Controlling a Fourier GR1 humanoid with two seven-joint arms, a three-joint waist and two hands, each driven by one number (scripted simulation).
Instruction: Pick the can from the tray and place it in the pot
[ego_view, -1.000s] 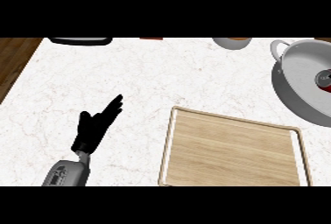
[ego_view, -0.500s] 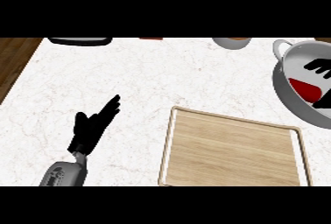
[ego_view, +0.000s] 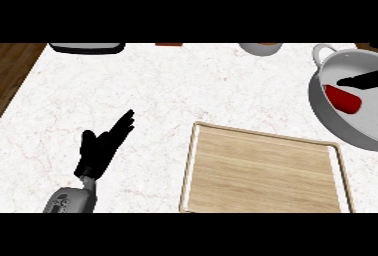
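Can (ego_view: 344, 98): lying inside the pot (ego_view: 328, 112)
Left hand (ego_view: 103, 147): fingers straight, resting over the bench (ego_view: 148, 90)
Right hand (ego_view: 360, 80): fingers' state unclear

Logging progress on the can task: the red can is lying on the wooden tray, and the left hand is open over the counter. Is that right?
Not quite. In the head view the wooden tray holds nothing; the red can lies inside the pot, at the right edge, with the right hand just above it. The left hand is open over the counter, as you said.

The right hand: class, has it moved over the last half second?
Yes. The right hand has turned, its fingertips reaching slightly further left over the pot.
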